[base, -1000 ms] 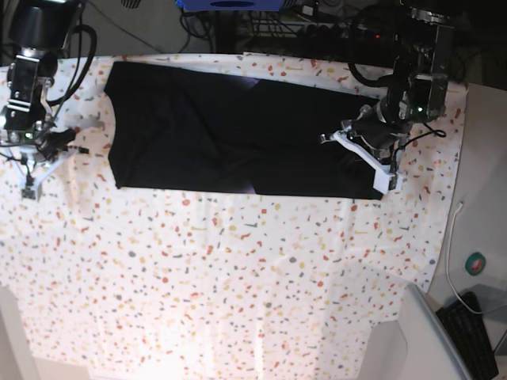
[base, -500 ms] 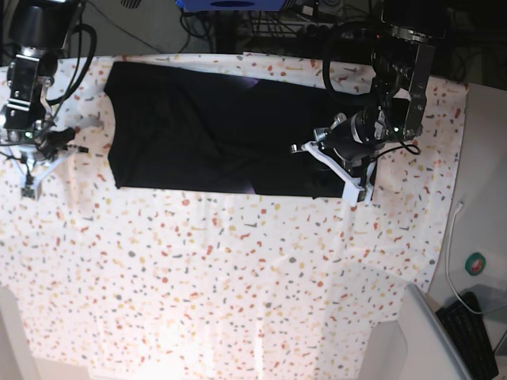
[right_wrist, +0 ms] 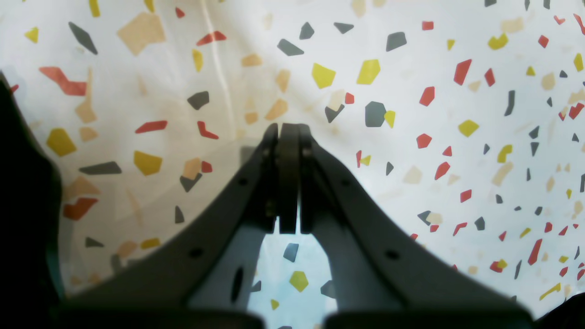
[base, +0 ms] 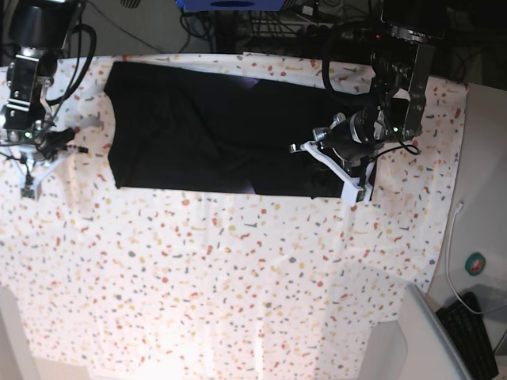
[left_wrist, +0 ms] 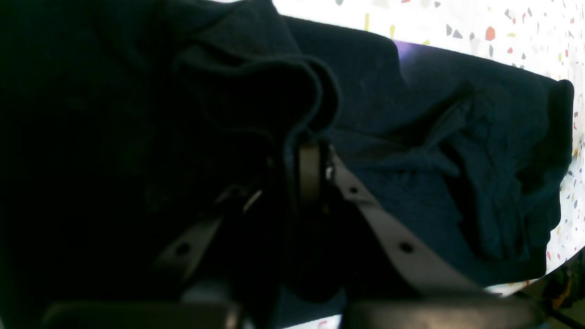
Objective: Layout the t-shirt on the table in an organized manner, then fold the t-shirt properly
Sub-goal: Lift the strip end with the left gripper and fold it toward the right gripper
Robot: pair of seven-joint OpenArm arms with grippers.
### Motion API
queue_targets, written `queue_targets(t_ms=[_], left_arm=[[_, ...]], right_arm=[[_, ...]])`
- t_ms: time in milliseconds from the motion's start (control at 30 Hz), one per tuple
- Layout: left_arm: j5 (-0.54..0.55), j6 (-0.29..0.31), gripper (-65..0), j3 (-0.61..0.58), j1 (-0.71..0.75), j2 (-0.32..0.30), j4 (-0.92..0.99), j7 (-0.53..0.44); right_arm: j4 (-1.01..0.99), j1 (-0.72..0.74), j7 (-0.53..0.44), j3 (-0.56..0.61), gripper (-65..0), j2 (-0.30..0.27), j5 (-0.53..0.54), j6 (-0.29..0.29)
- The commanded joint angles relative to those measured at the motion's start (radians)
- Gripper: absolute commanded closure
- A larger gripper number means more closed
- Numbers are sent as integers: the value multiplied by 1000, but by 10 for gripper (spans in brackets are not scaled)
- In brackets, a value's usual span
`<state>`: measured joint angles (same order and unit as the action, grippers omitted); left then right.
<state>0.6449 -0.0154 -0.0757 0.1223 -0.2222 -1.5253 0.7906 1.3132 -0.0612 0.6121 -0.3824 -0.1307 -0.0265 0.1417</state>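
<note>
The black t-shirt lies as a long strip across the far part of the speckled table. My left gripper is at the shirt's right end, low over the cloth. In the left wrist view it is shut on a fold of the black fabric, which bunches in wrinkles around the fingers. My right gripper is left of the shirt, apart from it. In the right wrist view it is shut and empty over bare speckled cloth. The print and label are hidden.
A plain white side surface stands right of the table, with a round green object, a thin cable and a keyboard. Cables and dark equipment run behind the table's far edge.
My left gripper has moved left with the shirt's right end, shortening the strip; it has barely moved in the last half second. The right arm has not moved.
</note>
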Motion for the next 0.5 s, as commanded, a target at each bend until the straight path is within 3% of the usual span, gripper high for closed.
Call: queue_targets(t_ms=[0, 467], left_arm=[[16, 7, 0, 1, -11, -6, -16, -10], [16, 7, 0, 1, -3, -9, -24, -7]], right_arm=[[13, 14, -19, -3, 0, -13, 0, 0], [13, 14, -19, -5, 0, -13, 0, 0]])
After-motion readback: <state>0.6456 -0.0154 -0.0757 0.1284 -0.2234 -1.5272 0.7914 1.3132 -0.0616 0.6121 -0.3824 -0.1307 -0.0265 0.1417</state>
